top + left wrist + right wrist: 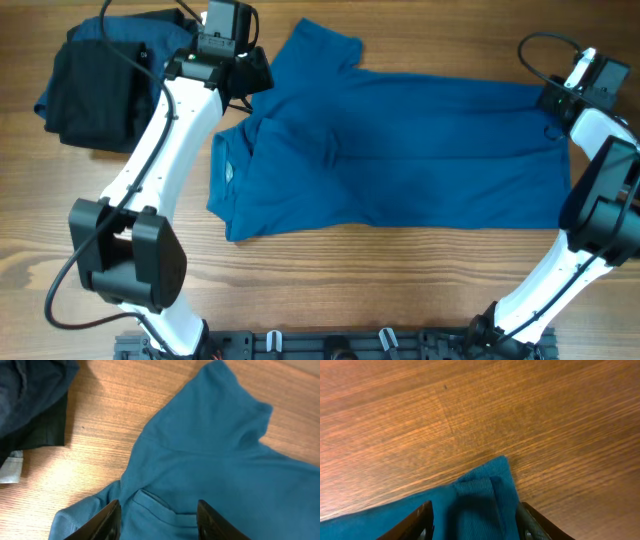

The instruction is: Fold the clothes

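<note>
- On the wooden desk (330,290), a blue polo shirt (430,150) lay spread flat across the middle.
- The left arm's (165,130) jaws stood open over the shirt's collar area, near one sleeve (225,405).
- The right jaws stood open astride a hem corner (485,485).
- Black and dark-blue garments (90,80) lay heaped at far left.

Wood table (400,280); blk rail (300,347) at near edge.
</note>
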Robot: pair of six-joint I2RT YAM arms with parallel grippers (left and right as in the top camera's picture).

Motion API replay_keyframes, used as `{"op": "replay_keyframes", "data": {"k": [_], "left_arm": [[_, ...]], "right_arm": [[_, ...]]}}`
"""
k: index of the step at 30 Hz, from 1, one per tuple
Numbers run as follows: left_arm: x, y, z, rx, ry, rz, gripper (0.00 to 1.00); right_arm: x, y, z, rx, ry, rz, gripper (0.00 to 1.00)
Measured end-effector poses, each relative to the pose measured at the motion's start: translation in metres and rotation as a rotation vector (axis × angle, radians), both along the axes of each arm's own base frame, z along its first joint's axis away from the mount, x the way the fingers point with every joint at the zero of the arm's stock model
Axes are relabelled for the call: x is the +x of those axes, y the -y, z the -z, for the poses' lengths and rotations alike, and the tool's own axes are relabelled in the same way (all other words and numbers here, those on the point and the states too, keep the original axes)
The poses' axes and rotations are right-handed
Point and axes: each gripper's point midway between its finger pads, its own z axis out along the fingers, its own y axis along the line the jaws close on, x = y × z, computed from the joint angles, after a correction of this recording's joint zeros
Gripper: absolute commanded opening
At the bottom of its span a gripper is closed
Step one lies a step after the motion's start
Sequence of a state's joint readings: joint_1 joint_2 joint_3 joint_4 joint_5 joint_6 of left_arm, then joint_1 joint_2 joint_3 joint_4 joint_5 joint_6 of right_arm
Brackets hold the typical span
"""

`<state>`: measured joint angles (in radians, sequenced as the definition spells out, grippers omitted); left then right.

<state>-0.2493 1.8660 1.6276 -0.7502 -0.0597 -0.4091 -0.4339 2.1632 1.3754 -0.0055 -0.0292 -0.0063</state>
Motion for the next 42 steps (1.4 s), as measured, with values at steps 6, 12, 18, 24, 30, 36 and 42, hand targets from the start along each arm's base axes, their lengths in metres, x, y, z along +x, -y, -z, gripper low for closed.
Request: {"op": "replay_keyframes", "data": {"k": [6,12,18,24,30,36,42], "left_arm": [[0.008,0.002,0.023,0.008,-0.026,0.003,0.54],[0.061,0.023,0.005,-0.044,0.202,0.07,0.52],[0.114,0.047,0.024,-0.114,0.375,0.126,0.44],[0.137,0.054,0.121,-0.104,0.34,0.143,0.46],[0.153,0.059,0.127,-0.024,0.21,0.212,0.45],[0.177,0.064,0.033,0.019,0.31,0.27,0.42],[0.189,0.068,0.045,0.04,0.347,0.296,0.42]], "right_arm": [[0.001,0.001,0.007,0.002,-0.003,0.0,0.54],[0.001,0.001,0.017,0.008,-0.019,0.001,0.54],[0.001,0.001,0.018,0.005,-0.021,0.001,0.54],[0.0,0.001,0.019,0.006,-0.031,-0.003,0.54],[-0.001,0.0,0.02,0.007,-0.039,-0.001,0.54],[-0.002,0.0,0.021,0.009,-0.043,-0.001,0.54],[-0.003,0.0,0.021,0.01,-0.046,-0.001,0.54]]}}
